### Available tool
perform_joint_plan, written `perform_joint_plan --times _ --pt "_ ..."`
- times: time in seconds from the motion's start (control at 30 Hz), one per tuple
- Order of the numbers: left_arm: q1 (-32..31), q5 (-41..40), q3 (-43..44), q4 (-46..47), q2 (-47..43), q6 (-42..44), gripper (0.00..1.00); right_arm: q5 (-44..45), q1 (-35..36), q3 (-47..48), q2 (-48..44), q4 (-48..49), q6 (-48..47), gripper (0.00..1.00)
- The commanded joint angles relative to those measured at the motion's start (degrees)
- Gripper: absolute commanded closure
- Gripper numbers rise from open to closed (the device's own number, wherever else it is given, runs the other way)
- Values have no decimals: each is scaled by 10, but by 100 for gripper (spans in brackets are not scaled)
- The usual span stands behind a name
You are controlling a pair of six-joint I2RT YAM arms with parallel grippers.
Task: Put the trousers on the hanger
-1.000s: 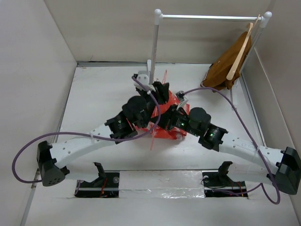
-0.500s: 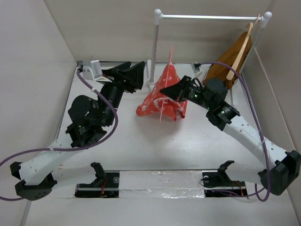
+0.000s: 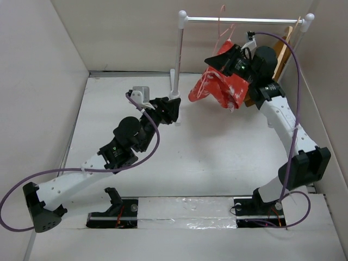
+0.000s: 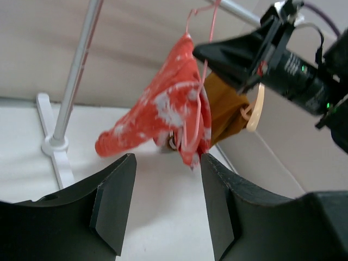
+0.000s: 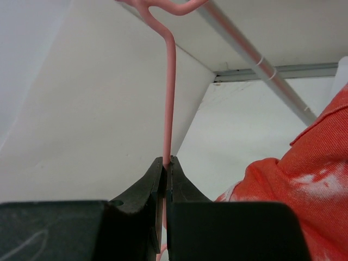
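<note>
Nearly done: trousers (image 3: 220, 87) draped on the hanger (image 5: 169, 98), held clear of the surface (image 3: 217, 163) at far right, beside the rail (image 3: 244, 20). Right fingers (image 5: 159, 175) pinched tight on hanger's stem; left fingers (image 4: 114, 201) half open, empty. Probably remaining: seating hook, letting go.

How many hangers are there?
2. The pink hanger, carrying the trousers, is pinched in the right gripper up near the rail. A wooden hanger hangs at the rail's right end with the brown garment.
</note>
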Motion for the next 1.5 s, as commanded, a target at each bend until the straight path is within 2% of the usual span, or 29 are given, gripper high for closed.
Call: perform_joint_plan --times 0.0,0.3,0.5,0.9,1.0,1.03,1.07,1.13,1.2,1.23,1.27,1.33,1.47 --pt "2 25 -17 37 -7 -36 53 -50 -27 71 12 73 -5 100" --pt "2 28 -90 56 -7 -65 53 -86 -93 97 77 110 34 100" --pt "2 20 -108 64 7 -64 53 -101 -126 140 111 86 27 100" --pt "2 25 -134 74 21 -76 53 -112 -144 92 145 95 10 100" --pt "2 20 -144 74 16 -80 52 -121 -144 60 128 115 8 88" --pt "2 18 -148 74 15 -80 52 -117 -144 51 120 118 7 72" --pt "2 14 -147 69 13 -80 50 -103 -144 42 110 118 4 63" --pt "2 0 -141 49 7 -80 48 -90 -144 21 79 114 -12 49" --pt "2 -5 -142 41 -2 -81 47 -69 -144 12 58 89 -42 42" --pt "2 -8 -144 35 -11 -81 46 -58 -144 5 38 78 -52 35" --pt "2 -10 -144 28 -14 -80 45 -47 -144 0 29 64 -64 0" --pt "2 -20 -141 7 -27 -82 45 -49 -149 -17 10 62 -82 0" --pt "2 -40 -141 -19 -50 -84 44 -65 -155 -116 -66 123 -76 0"
